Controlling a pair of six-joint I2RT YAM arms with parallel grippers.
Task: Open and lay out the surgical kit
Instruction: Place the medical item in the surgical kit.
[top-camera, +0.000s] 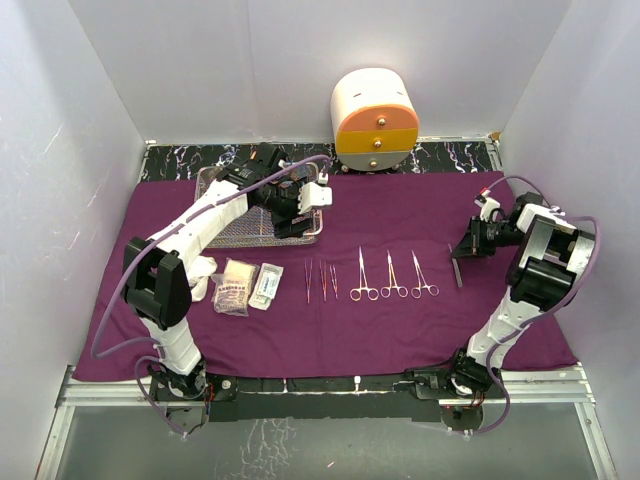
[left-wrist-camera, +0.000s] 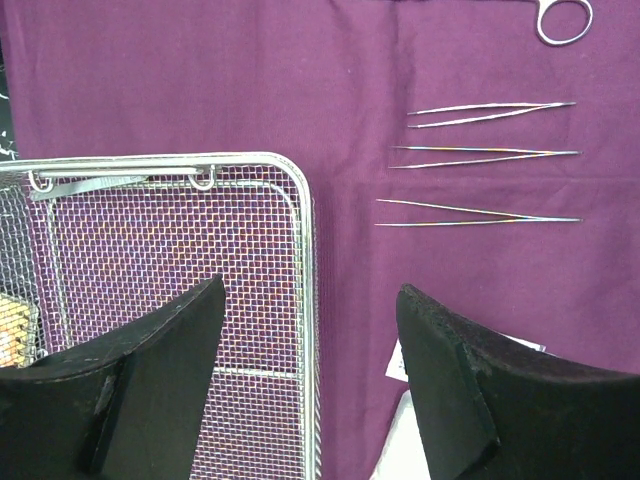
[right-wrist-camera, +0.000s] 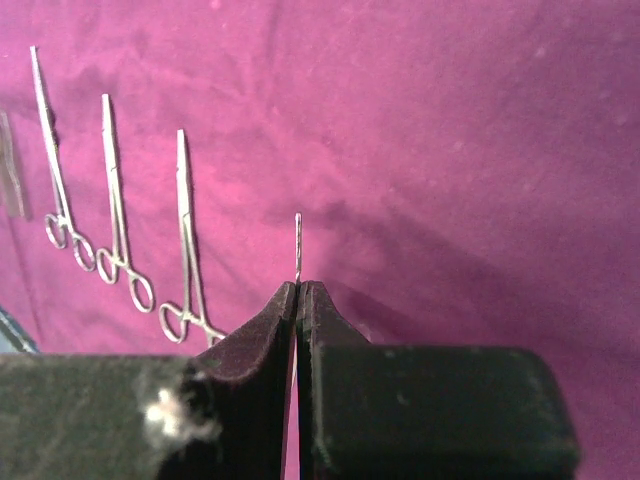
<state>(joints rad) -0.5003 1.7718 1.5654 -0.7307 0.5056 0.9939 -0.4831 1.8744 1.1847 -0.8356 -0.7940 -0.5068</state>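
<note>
Purple cloth covers the surface, and most of the kit lies in a row across its middle: two packets toward the left edge, three tweezers, then three forceps. All have their long axes running from near edge to far edge. The tray sits toward the far-left corner.

The left tool hangs over the tray's near right corner with its jaws spread and nothing between them. In its wrist view the fingers straddle the tray's rim.

The right tool is pinched closed on a thin instrument, whose tip pokes out beyond the fingertips. From above, that piece hangs just right of the last forceps, roughly parallel to the instruments in the row. The free spot in the row is therefore just beside the right tool, much nearer that arm than the left. I judge the step in hand is setting the piece down there, its axis kept near-to-far. Whether it already touches the cloth I cannot tell.
</note>
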